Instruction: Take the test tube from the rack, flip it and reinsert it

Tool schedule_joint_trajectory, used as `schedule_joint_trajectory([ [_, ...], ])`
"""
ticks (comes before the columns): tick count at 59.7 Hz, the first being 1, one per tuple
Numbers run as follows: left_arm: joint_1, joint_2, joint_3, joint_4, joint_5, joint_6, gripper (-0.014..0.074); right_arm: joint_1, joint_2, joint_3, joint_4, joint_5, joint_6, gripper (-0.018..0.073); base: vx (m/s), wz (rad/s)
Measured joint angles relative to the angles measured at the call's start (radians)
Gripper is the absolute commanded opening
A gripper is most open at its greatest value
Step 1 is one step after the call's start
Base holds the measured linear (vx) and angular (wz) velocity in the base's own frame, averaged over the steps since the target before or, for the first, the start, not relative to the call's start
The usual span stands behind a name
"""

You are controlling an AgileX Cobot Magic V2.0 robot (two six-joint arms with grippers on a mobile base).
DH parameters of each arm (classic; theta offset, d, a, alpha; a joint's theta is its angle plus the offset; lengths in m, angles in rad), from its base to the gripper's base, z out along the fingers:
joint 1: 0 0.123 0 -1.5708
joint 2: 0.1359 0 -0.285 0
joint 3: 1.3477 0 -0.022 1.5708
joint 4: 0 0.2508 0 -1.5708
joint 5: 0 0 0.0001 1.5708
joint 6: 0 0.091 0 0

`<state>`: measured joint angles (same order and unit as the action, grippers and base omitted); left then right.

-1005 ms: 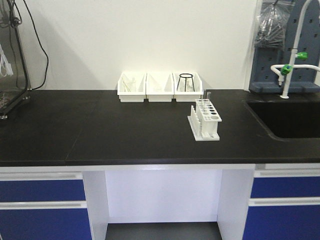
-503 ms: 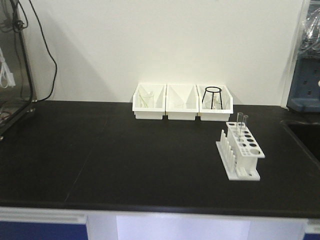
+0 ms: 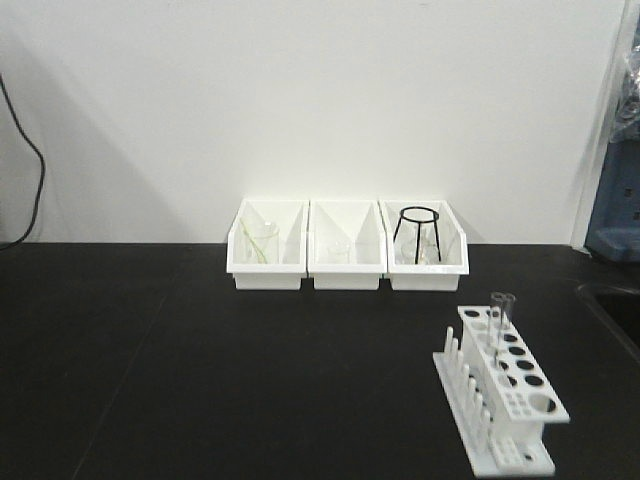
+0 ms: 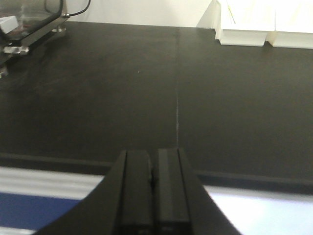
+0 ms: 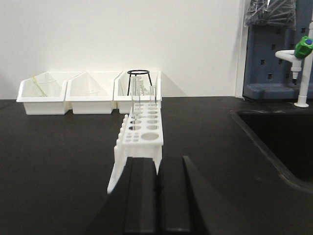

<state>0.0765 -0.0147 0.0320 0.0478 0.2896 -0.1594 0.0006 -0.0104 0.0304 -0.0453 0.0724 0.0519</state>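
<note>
Right wrist view: test tube (image 5: 153, 98) seated in rack (image 5: 142, 134) at 12 o'clock; right gripper (image 5: 157, 164) pressed together, empty. Pre-grasp step judged; opening required next.

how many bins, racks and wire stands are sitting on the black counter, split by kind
white bins: 3
rack: 1
black wire stand: 1 (standing inside the right-hand bin)
total: 5
</note>
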Motion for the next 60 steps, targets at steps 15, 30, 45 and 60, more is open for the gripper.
schedule_joint_trajectory([
  [15, 0.000, 0.000, 0.000, 0.000, 0.000, 0.000, -0.0006, 0.000, 0.000, 0.000, 0.000, 0.000, 0.000, -0.0009, 0.36, 0.03],
  [30, 0.000, 0.000, 0.000, 0.000, 0.000, 0.000, -0.0006, 0.000, 0.000, 0.000, 0.000, 0.000, 0.000, -0.0009, 0.28, 0.02],
  [45, 0.000, 0.000, 0.000, 0.000, 0.000, 0.000, -0.0006, 0.000, 0.000, 0.000, 0.000, 0.000, 0.000, -0.0009, 0.18, 0.02],
  [60, 0.000, 0.000, 0.000, 0.000, 0.000, 0.000, -0.0006, 0.000, 0.000, 0.000, 0.000, 0.000, 0.000, -0.0009, 0.08, 0.01],
])
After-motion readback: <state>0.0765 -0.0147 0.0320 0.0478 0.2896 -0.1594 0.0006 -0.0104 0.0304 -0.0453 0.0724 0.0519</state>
